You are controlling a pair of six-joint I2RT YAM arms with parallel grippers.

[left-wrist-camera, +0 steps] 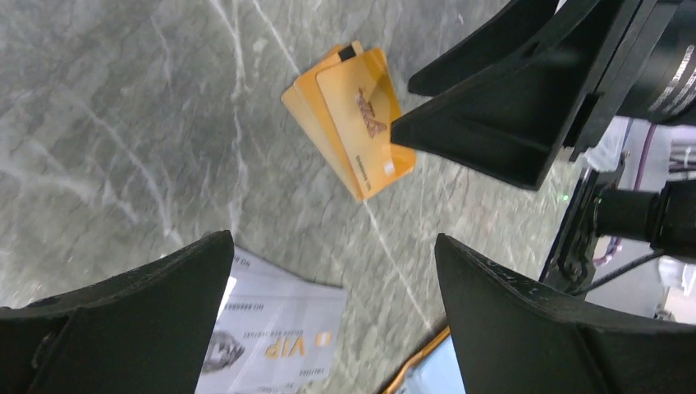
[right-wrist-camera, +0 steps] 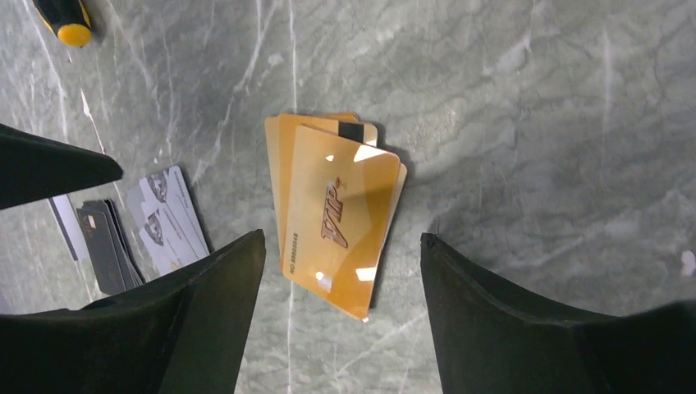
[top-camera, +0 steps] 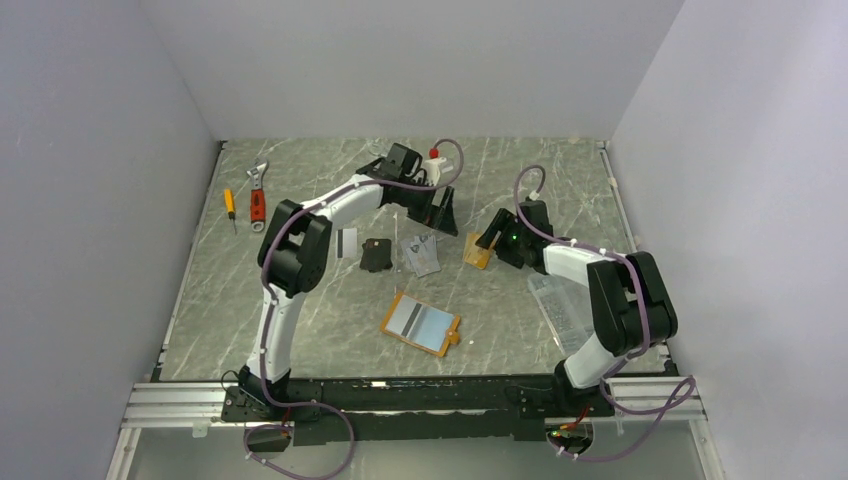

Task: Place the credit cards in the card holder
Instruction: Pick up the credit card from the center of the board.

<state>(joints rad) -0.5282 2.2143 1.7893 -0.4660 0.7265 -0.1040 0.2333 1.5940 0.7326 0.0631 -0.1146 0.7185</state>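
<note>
The orange card holder (top-camera: pixel 420 323) lies open, with its clear pockets facing up, near the table's front middle. Its edge (left-wrist-camera: pixel 427 373) shows low in the left wrist view. A fanned stack of orange-tan credit cards (top-camera: pixel 478 250) (right-wrist-camera: pixel 336 213) (left-wrist-camera: pixel 353 119) lies flat on the marble. My right gripper (right-wrist-camera: pixel 342 238) (top-camera: pixel 488 232) hovers open over the stack's near end, its jaws either side and touching nothing. Silver-grey VIP cards (top-camera: pixel 421 254) (left-wrist-camera: pixel 279 345) (right-wrist-camera: pixel 168 217) lie left of the orange stack. My left gripper (left-wrist-camera: pixel 332 238) (top-camera: pixel 445 215) stands wide open and empty above them.
A dark stack of cards (top-camera: pixel 377 255) (right-wrist-camera: pixel 107 246) and a striped silver card (top-camera: pixel 347 243) lie further left. At the back left are a red-handled wrench (top-camera: pixel 258 195) and a yellow screwdriver (top-camera: pixel 230 205) (right-wrist-camera: pixel 66 20). A white bottle (top-camera: pixel 434 160) stands behind the left arm. A clear plastic sheet (top-camera: pixel 562 305) lies at the right.
</note>
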